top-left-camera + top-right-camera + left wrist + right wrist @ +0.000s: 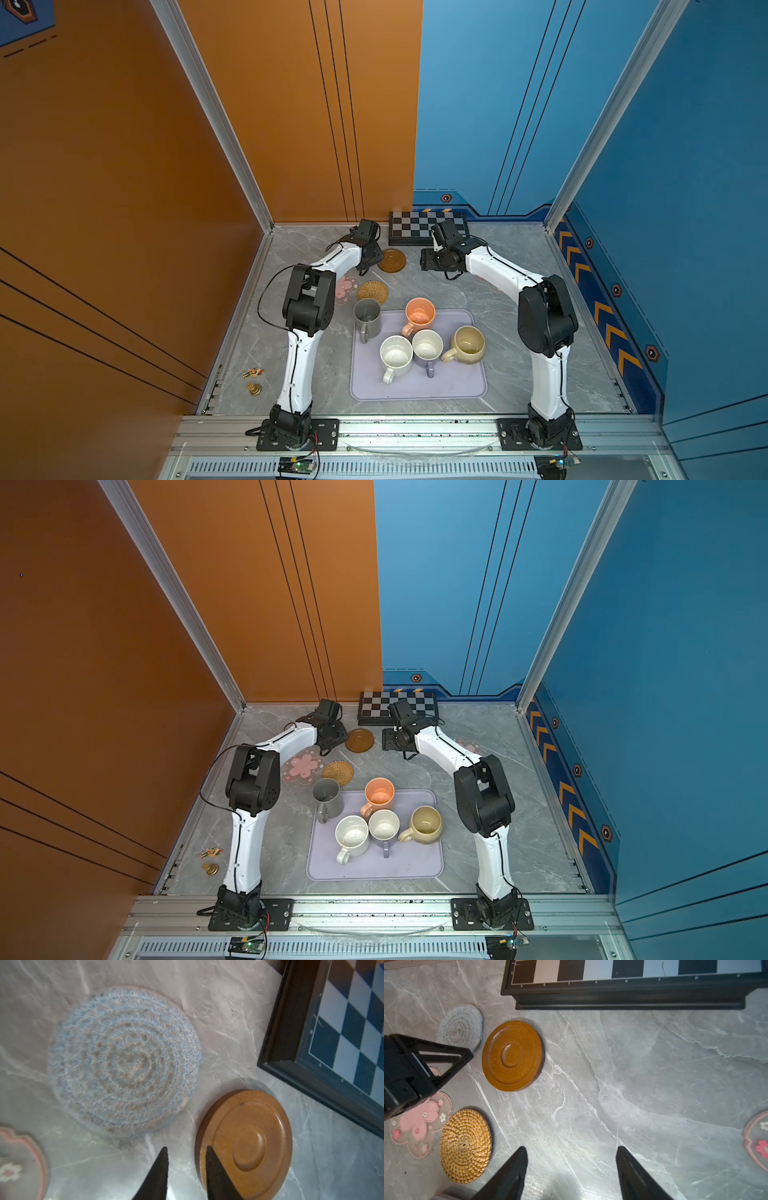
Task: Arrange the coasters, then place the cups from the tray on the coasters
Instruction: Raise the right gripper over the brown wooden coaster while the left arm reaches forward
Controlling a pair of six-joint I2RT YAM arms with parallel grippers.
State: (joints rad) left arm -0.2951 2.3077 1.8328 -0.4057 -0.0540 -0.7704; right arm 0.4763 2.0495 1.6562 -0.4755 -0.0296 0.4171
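My left gripper hovers with its jaws narrowed and nothing between them, beside the rim of the brown wooden coaster. The grey-blue spiral coaster lies just beyond, hidden under the left arm in both top views. A pink-blossom coaster and the rattan coaster lie nearer the tray. Another blossom coaster lies off to the right. My right gripper hangs open over bare table. On the tray stand the grey, orange, speckled white, lavender and beige cups.
A black-framed checkerboard lies against the back wall, just behind both grippers. Two small trinkets sit at the table's front left edge. Orange and blue walls close in the table's left, back and right.
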